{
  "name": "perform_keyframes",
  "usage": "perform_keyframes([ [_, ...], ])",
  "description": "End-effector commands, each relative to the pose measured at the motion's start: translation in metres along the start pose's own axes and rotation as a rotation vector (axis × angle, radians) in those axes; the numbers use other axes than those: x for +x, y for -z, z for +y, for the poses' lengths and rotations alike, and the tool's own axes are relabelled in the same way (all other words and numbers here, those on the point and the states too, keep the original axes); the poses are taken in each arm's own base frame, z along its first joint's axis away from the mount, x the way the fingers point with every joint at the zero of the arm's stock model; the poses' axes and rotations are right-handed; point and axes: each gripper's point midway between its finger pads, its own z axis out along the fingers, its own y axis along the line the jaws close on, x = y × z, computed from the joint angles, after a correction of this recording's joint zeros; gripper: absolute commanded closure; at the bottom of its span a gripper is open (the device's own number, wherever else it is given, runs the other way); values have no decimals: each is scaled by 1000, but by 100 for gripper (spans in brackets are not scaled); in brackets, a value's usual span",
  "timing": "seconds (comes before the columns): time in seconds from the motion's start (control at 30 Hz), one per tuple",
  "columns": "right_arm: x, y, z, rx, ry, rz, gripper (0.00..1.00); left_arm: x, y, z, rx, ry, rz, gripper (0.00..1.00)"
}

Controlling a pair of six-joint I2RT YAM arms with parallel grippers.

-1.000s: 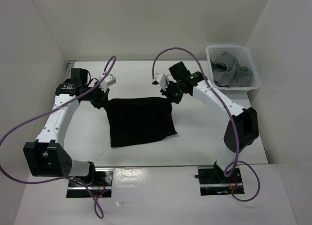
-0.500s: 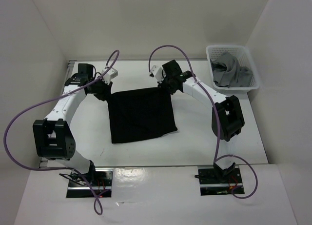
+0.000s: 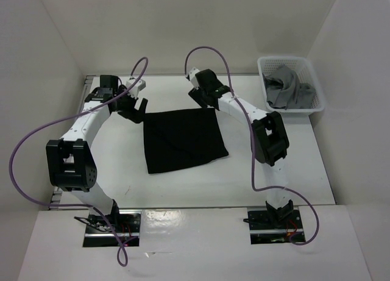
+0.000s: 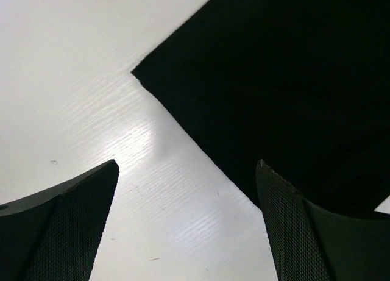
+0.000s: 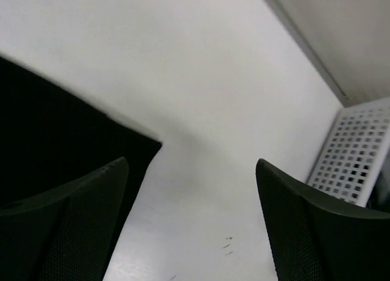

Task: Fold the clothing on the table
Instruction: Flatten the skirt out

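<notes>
While the plain black soft fabric garment (image 3: 184,141) lies flat mid-frame on the white matte tabletop (image 3: 122,165), both hands hover at its upper edge. Left hand (image 3: 139,108): fingers spread, empty, beside upper-left corner. Right hand (image 3: 197,97): fingers spread, empty, near upper-right corner.

One plain black soft fabric garment (image 3: 184,139). One large white rectangular table (image 3: 122,148). One white slotted plastic basket (image 3: 285,58). One crumpled grey garment (image 3: 286,86). Two white-and-black robot arms, a left (image 3: 82,124) and a right (image 3: 241,107). Two purple cables (image 3: 204,48), one per arm.
</notes>
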Motion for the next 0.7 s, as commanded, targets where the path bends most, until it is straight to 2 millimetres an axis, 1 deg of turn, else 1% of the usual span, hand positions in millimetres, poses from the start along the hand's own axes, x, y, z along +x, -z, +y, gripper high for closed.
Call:
perform_keyframes([
  [0.0,-39,6,-56,256,-212,-94,10,-29,9,18,-97,15,-74,0],
  [0.03,-44,11,-70,285,-255,-104,8,-28,9,20,-109,29,-70,0],
  [0.1,-45,14,-74,258,-324,-103,7,-31,18,25,-158,38,-74,0],
  [0.13,-55,23,-80,225,-338,-125,7,-27,23,24,-168,55,-59,0],
  [0.17,-42,26,-72,160,-314,-70,7,-30,31,24,-184,51,-67,0],
  [0.2,-51,39,-64,77,-308,-100,6,-28,39,26,-194,76,-70,0],
  [0.23,-51,47,-58,29,-301,-101,6,-24,45,22,-181,97,-62,0],
  [0.27,-38,53,-46,-26,-275,-65,6,-27,61,22,-188,102,-87,0],
  [0.3,-48,78,-46,-76,-280,-116,4,-29,69,20,-187,133,-102,0],
  [0.33,-35,83,-33,-124,-255,-93,4,-23,74,12,-172,149,-90,0],
  [0.37,-25,94,-24,-177,-231,-71,3,-20,90,12,-187,161,-107,0],
  [0.4,-20,104,-19,-208,-218,-71,3,-15,96,9,-182,171,-105,0],
  [0.43,-8,120,-10,-253,-195,-68,3,-12,110,3,-192,186,-117,0],
  [0.47,5,128,-3,-284,-174,-46,3,-7,114,-2,-189,189,-110,0],
  [0.5,27,131,18,-343,-143,-2,3,6,117,-6,-181,212,-86,0],
  [0.53,33,147,18,-353,-114,-19,3,7,131,-9,-200,223,-110,0],
  [0.57,47,152,25,-380,-95,4,3,9,134,-15,-189,222,-114,0],
  [0.6,74,152,40,-406,-77,61,3,16,139,-19,-186,236,-108,0],
  [0.63,81,164,46,-442,-66,53,3,21,147,-23,-192,237,-126,0],
  [0.67,91,170,57,-479,-50,67,3,25,148,-31,-174,238,-127,0],
])
